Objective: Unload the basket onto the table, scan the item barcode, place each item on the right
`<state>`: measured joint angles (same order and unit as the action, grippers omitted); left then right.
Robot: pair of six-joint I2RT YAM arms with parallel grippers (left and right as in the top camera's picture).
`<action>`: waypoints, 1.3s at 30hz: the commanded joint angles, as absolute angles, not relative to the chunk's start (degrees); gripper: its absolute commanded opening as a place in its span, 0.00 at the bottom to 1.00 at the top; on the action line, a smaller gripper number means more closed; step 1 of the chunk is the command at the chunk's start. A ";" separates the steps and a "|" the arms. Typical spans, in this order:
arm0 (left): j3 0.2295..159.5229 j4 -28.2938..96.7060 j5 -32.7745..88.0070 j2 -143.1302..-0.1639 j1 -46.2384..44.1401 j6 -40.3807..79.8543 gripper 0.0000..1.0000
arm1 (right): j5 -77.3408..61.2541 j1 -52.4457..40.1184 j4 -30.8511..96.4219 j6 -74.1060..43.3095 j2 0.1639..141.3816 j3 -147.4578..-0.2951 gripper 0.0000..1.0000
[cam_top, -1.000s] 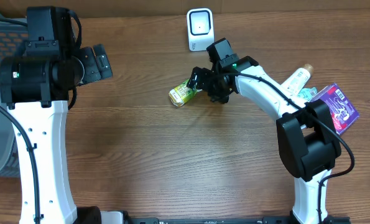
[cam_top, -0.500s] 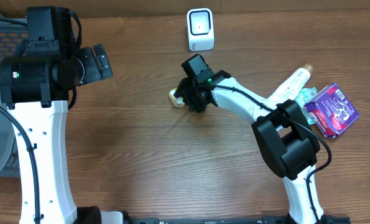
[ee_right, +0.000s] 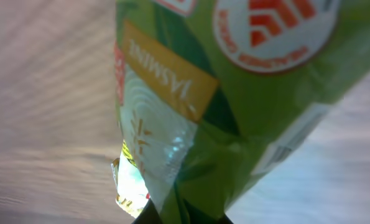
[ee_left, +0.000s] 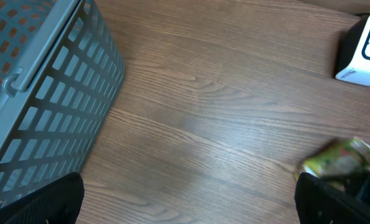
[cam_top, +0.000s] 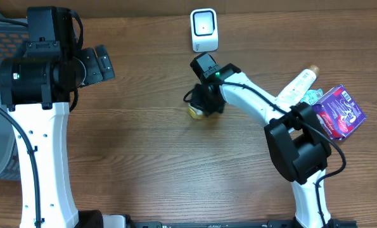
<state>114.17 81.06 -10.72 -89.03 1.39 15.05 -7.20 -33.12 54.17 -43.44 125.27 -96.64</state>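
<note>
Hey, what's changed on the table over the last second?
The right gripper swung left onto the green jasmine-labelled foil packet and shut on it, shifting it slightly. The open left gripper, white box-shaped scanner, purple packet and white bottle stayed put.

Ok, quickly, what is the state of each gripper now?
Left gripper: open, holding nothing.
Right gripper: closed on the green packet.

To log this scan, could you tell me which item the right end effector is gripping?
The green Jasmine pouch mid-table. The purple box and white bottle lie untouched at the table's right edge.
</note>
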 commanded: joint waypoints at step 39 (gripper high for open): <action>115.33 81.03 -10.48 -88.07 1.37 15.88 0.99 | 14.24 -48.31 71.64 -37.04 124.68 -105.95 0.87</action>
